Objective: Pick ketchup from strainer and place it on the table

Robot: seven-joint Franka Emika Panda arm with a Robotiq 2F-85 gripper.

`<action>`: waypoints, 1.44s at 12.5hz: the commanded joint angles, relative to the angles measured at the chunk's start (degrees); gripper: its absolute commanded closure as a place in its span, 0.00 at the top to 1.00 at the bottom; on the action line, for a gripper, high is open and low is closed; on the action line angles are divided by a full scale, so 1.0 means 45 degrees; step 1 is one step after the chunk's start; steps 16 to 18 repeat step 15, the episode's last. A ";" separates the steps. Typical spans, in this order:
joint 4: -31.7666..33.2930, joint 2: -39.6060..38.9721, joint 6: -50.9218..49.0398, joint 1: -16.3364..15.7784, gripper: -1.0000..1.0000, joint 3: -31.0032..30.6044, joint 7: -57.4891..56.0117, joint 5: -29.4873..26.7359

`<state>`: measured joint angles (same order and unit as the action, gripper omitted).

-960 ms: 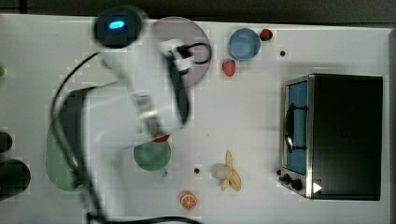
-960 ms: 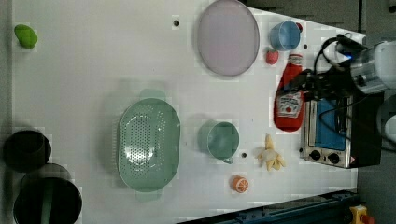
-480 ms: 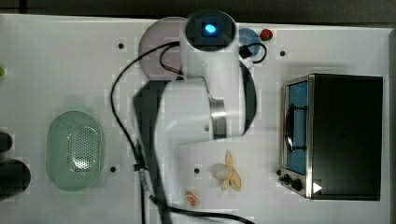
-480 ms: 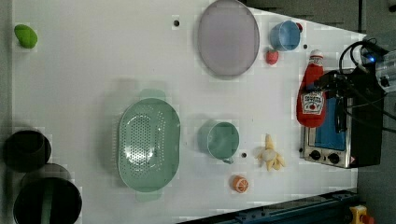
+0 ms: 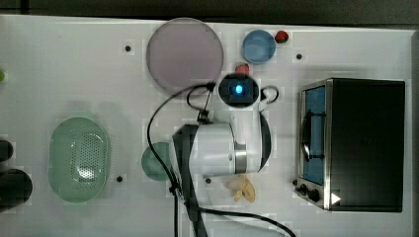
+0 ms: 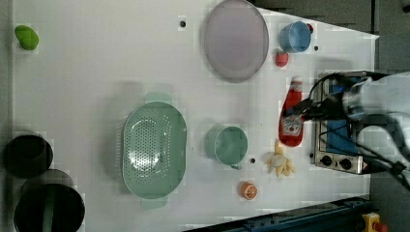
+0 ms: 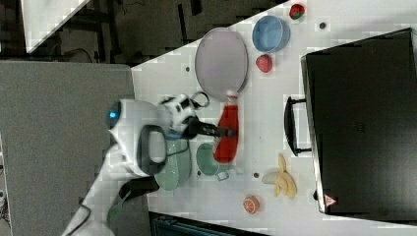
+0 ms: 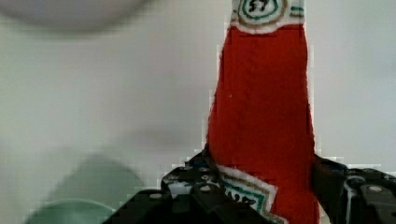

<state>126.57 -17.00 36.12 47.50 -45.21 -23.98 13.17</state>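
The red ketchup (image 6: 291, 121) bottle, white cap pointing towards the lilac-grey plate, hangs in my gripper (image 6: 300, 109), which is shut on its lower body. It is over the table (image 6: 96, 72) between the green cup (image 6: 227, 145) and the toaster oven. The right view has the ketchup (image 7: 227, 132) beside the cup, with the gripper (image 7: 223, 132) clamped across it. Close up, the ketchup (image 8: 261, 107) sits between my dark fingers (image 8: 336, 182). The pale green strainer (image 6: 153, 150) stands with nothing in it, far towards the left view's left; it is the strainer (image 5: 79, 158) at the top view's left.
A lilac-grey plate (image 5: 187, 54), a blue bowl (image 5: 258, 47) and a strawberry (image 6: 282, 59) lie beyond the bottle's cap. The toaster oven (image 5: 356, 143) stands close by. A banana (image 6: 279, 162) and an orange slice (image 6: 249, 190) lie near the cup. Dark pots (image 6: 29, 154) sit beyond the strainer.
The arm has swung from the strainer side towards the toaster oven. In the left view the held ketchup went right, then came back left and lower, beside the banana.
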 commanded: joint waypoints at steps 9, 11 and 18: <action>-0.0255 0.0723 0.2003 -0.0159 1.00 0.0111 -0.0524 0.0154; -0.1257 0.1774 0.0642 -0.0167 1.00 0.0035 0.0014 0.0071; -0.3572 0.3240 -0.3200 -0.0164 1.00 0.0113 0.3861 -0.1720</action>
